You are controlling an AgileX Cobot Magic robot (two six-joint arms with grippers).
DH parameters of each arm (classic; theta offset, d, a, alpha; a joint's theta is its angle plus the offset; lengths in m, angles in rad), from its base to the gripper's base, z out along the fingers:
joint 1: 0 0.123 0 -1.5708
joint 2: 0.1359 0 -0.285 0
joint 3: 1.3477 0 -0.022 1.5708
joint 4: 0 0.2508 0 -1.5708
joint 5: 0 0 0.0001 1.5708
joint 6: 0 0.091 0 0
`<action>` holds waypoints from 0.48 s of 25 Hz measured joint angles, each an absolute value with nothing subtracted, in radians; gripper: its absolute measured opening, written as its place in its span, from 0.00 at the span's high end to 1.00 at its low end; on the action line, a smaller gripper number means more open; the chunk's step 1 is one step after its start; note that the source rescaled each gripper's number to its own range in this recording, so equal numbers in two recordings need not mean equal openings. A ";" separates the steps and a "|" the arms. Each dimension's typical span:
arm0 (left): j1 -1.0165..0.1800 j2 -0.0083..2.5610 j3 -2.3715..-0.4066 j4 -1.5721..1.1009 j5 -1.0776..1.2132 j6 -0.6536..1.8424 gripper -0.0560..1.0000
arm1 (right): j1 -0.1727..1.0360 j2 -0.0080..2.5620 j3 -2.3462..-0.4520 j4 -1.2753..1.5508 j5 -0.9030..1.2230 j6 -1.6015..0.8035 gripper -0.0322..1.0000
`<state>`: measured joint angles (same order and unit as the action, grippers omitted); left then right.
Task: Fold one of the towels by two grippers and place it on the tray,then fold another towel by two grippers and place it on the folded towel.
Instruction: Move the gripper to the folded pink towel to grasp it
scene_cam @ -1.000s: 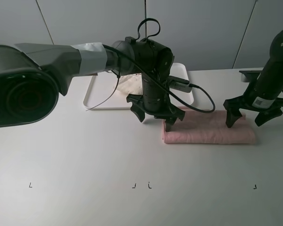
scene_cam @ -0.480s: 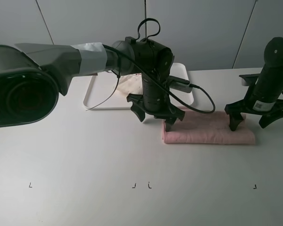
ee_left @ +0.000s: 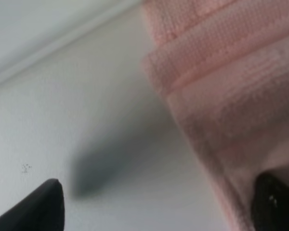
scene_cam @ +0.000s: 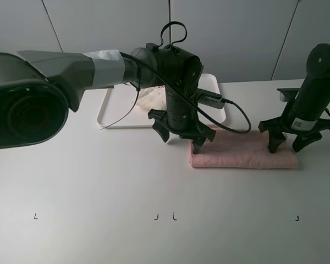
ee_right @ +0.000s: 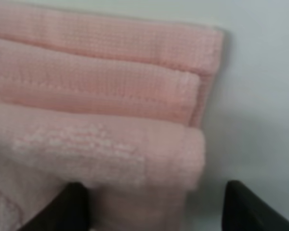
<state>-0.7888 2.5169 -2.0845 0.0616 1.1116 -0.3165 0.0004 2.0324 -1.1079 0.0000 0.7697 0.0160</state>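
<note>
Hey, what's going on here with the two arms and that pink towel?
Two robot arms are working on a folded pink towel lying on the table in front of the tray. The left gripper and right gripper, both open, sit at its two ends. A cream towel already lies on the tray.

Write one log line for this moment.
pink towel: folded, on table | left gripper: open, left end | right gripper: open, right end
</note>
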 joint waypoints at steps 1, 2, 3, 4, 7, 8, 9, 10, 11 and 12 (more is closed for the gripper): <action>-0.789 2.517 -2.084 0.062 1.112 -0.316 0.00 | 0.000 2.032 -1.108 0.000 0.770 0.010 0.39; -0.789 2.517 -2.084 0.062 1.112 -0.316 0.00 | 0.000 2.033 -1.108 0.011 0.770 0.000 0.39; -0.789 2.517 -2.084 0.062 1.112 -0.316 0.00 | 0.000 2.035 -1.108 0.011 0.768 0.000 0.39; -0.789 2.517 -2.084 0.062 1.112 -0.316 0.00 | 0.000 2.035 -1.108 0.011 0.768 -0.006 0.39; -0.789 2.517 -2.084 0.062 1.112 -0.316 0.00 | 0.000 2.035 -1.108 0.011 0.768 -0.011 0.39; -0.789 2.517 -2.084 0.062 1.112 -0.316 0.00 | 0.000 2.035 -1.108 0.013 0.768 -0.011 0.39; -0.789 2.517 -2.084 0.062 1.112 -0.316 0.00 | 0.000 2.035 -1.108 0.016 0.768 -0.011 0.40; -0.789 2.517 -2.084 0.062 1.112 -0.316 0.00 | 0.000 2.035 -1.108 0.016 0.768 -0.011 0.40; -0.789 2.517 -2.084 0.062 1.112 -0.316 0.00 | 0.000 2.035 -1.108 0.018 0.768 -0.011 0.40; -0.789 2.517 -2.084 0.062 1.112 -0.316 0.00 | 0.000 2.035 -1.108 0.018 0.768 -0.011 0.41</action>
